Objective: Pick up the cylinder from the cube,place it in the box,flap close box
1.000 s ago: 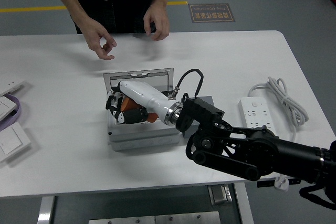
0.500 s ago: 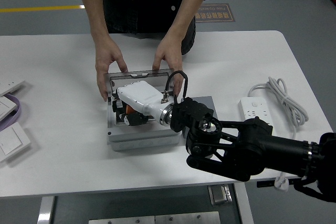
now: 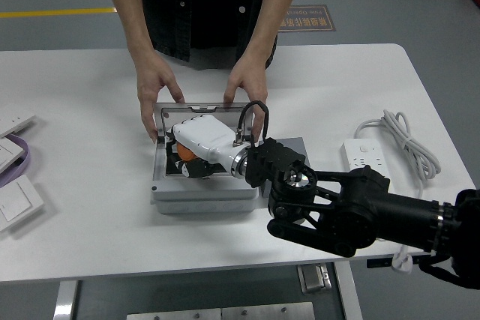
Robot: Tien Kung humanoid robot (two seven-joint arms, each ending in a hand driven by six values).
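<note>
Black arm: the right arm [image 3: 352, 215] comes in from the lower right corner and reaches left and away over the white surface [image 3: 90, 245].
Right hand: white-shelled, the right hand [image 3: 187, 157] lies palm-down inside the box, its dark fingers [image 3: 174, 164] curled around something orange.
Cylinder: the cylinder [image 3: 185, 154] shows only as a small orange patch under the palm, inside the box; the fingers are closed on it.
Box: the grey metal box [image 3: 202, 196] sits directly beneath the hand, its near wall just in front of the fingers.
Cable: a black cable [image 3: 251, 114] loops up from the wrist, just behind the hand.
Lid: the hinged lid [image 3: 199, 108] stands tilted up at the box's far edge, right behind the hand.
Person's hands: a person stands across the surface; one hand [image 3: 154, 91] holds the lid's left corner and the other hand [image 3: 247, 88] rests on its right part, both just beyond the robot's hand.
Power strip: a white power strip [image 3: 367, 159] with its coiled cord [image 3: 401, 140] lies well to the right of the hand, beyond the arm.
Switch plates: white plates [image 3: 19, 200] lie at the left edge, well apart from the hand.
Floor: grey, with a yellow line [image 3: 56, 13] far behind.
</note>
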